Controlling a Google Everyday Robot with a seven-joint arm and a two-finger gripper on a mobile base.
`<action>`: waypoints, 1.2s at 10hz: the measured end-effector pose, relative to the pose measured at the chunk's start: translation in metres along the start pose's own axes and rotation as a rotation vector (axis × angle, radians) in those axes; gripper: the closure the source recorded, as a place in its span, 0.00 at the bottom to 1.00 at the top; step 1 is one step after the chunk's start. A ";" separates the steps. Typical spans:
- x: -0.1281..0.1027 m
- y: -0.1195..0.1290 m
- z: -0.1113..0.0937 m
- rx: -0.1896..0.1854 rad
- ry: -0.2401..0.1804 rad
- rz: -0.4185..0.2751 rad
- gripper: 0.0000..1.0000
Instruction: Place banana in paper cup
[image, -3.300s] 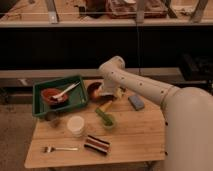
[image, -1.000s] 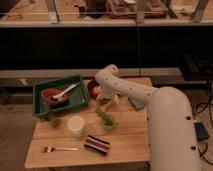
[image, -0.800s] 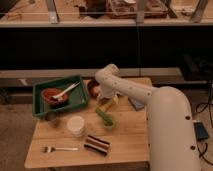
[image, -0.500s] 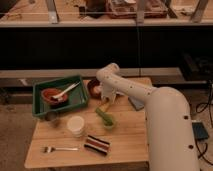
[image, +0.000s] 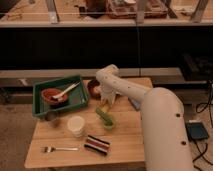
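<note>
The white paper cup (image: 76, 125) stands upright on the wooden table (image: 125, 145), left of centre. A small pale-yellow piece that looks like the banana (image: 112, 103) shows at the table's middle back, mostly covered by my arm. My gripper (image: 106, 101) reaches down onto that spot, right at the banana, about a cup's width right of and behind the paper cup. The small green bowl with a green utensil (image: 106, 119) sits just in front of the gripper.
A green tray (image: 41, 108) at back left holds a red bowl (image: 50, 94) and a white spoon (image: 66, 91). A dark red bowl (image: 93, 87) sits behind the gripper. A fork (image: 57, 148) and a striped dark packet (image: 96, 144) lie at the front. A blue thing (image: 134, 104) peeks from under my arm.
Since the earliest frame my arm has swung closer over the table and the gripper has come down onto the banana's spot. Over the last second it has barely moved.
</note>
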 end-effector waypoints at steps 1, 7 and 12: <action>-0.001 -0.001 -0.001 -0.001 -0.002 -0.002 1.00; -0.008 -0.004 -0.023 0.057 0.046 -0.045 1.00; -0.024 -0.023 -0.134 0.250 0.165 -0.223 1.00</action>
